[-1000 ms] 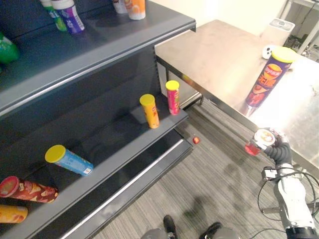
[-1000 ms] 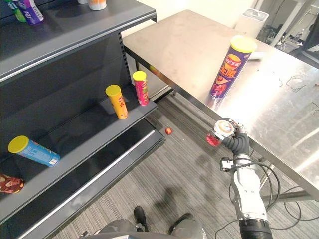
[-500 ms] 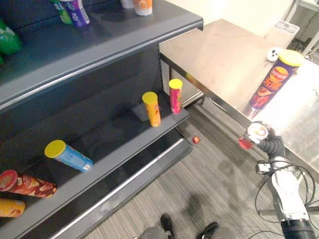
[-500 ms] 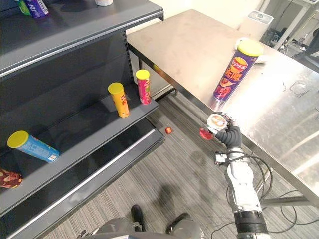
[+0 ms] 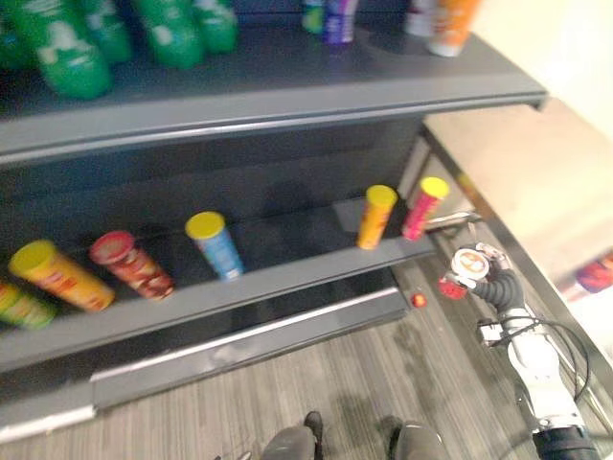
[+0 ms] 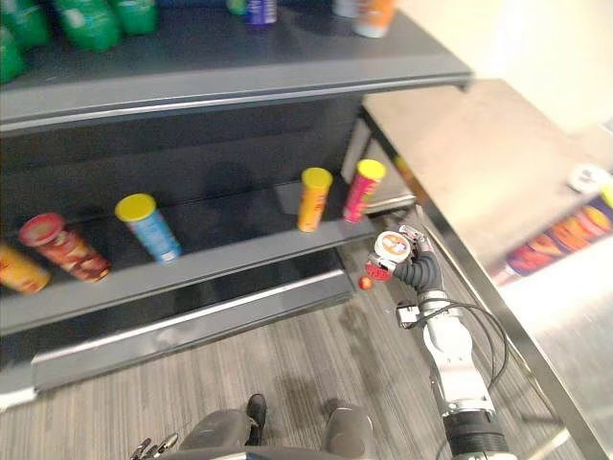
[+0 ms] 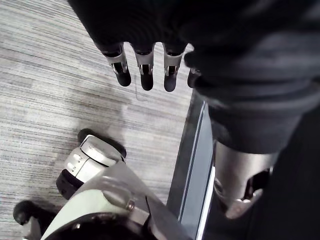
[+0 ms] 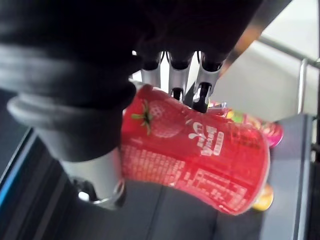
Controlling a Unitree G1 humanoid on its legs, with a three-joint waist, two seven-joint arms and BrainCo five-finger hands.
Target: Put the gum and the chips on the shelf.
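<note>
Gripping a small red gum tub (image 8: pixel 195 155) with a strawberry printed on its side, the right hand (image 5: pixel 498 286) has its fingers (image 8: pixel 177 75) curled over the tub's upper side and its thumb underneath. The tub's pale lid faces up toward the head camera. It hangs in the air over the grey striped floor (image 5: pixel 383 383), in front of the right end of the dark shelf (image 5: pixel 287 278), higher than the shelf's middle board and between that board and the edge of the bench (image 6: pixel 460 163). It touches neither of them.

On the bench, well to the right of the hand, is the purple chips can (image 6: pixel 556 244). It is too blurred to tell how it stands.

Near the right end of the middle board, a yellow can (image 5: pixel 376 216) and a pink can (image 5: pixel 421 206) with a yellow lid stand side by side. Further left are a blue can (image 5: pixel 215 244), a red can (image 5: pixel 129 264) and an orange can (image 5: pixel 57 273). Green bottles (image 5: pixel 67 48) stand on the top board. A small red ball (image 5: pixel 419 299) lies on the floor just below the held tub.

The left hand (image 7: pixel 145 70) hangs low over the floor beside the shelf's base, its fingers straight and holding nothing.
</note>
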